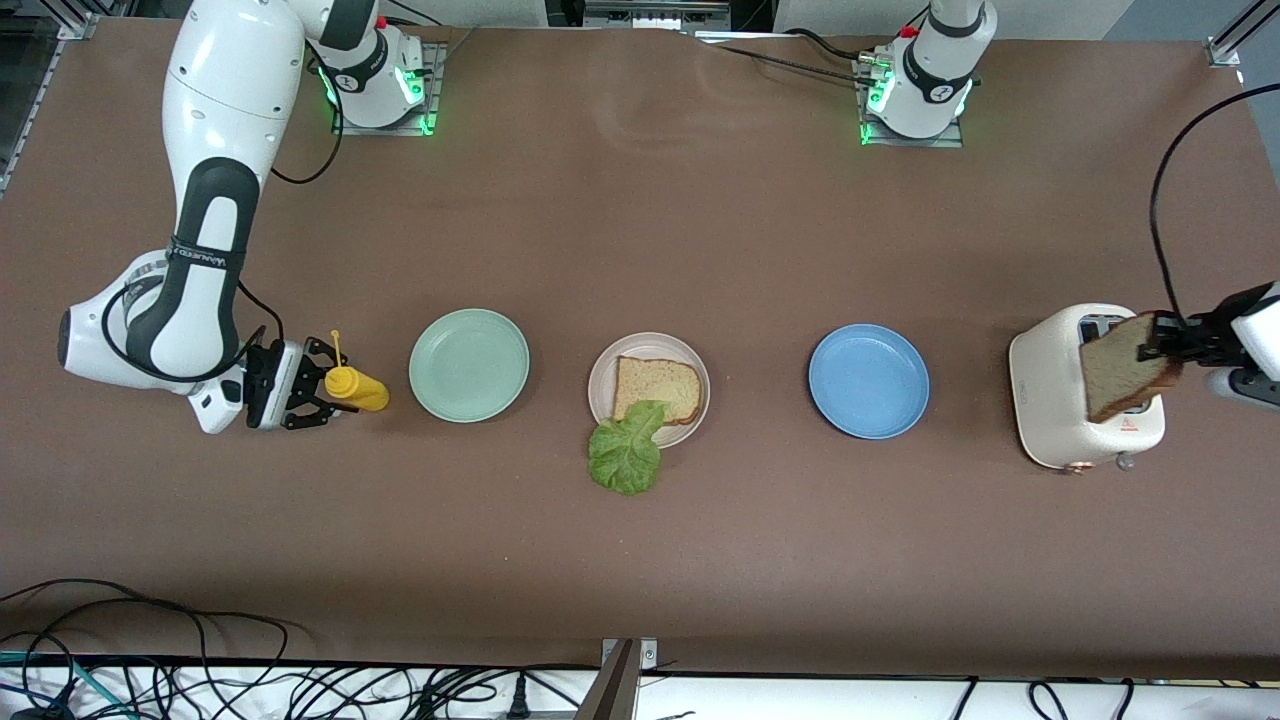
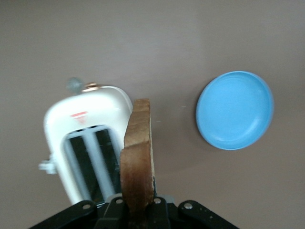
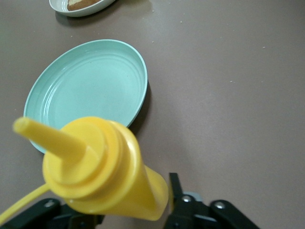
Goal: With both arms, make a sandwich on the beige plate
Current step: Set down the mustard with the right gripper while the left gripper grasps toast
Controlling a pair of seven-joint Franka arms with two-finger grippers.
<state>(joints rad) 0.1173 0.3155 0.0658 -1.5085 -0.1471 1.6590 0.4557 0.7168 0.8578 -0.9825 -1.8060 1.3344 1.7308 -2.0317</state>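
The left gripper (image 1: 1160,338) is clamped on the second bread slice (image 1: 1127,367), holding it up on edge over the toaster (image 1: 1085,390), so this looks like the top-slice step. On the beige plate (image 1: 601,385) at mid-table the first slice (image 1: 655,388) lies flat, with the lettuce (image 1: 626,447) draped over its near edge and spilling off the rim onto the table. The right gripper (image 1: 322,384) sits at the mustard bottle (image 1: 356,388) beside the green plate (image 1: 469,364), fingers apart around it, no squeeze showing; next, I'd say, the slice must travel over the blue plate (image 1: 868,380) and come down flat on the lettuce.
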